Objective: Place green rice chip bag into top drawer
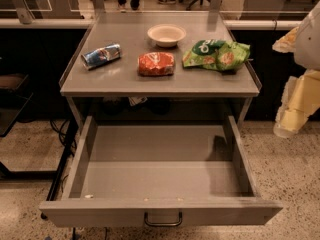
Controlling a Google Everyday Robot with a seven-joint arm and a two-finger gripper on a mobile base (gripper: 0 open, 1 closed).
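The green rice chip bag lies crinkled on the right side of the grey counter top, with a dark green round logo and orange patches. The top drawer is pulled fully open below the counter, its grey inside bare, with a small dark handle at the centre of its front panel. My gripper hangs at the right edge of the view, to the right of the drawer and below and right of the bag, apart from both. It holds nothing that I can see.
On the counter also lie a red-orange snack bag in the middle, a blue soda can on its side at the left, and a white bowl at the back. Speckled floor surrounds the drawer. A dark shelf stands at the left.
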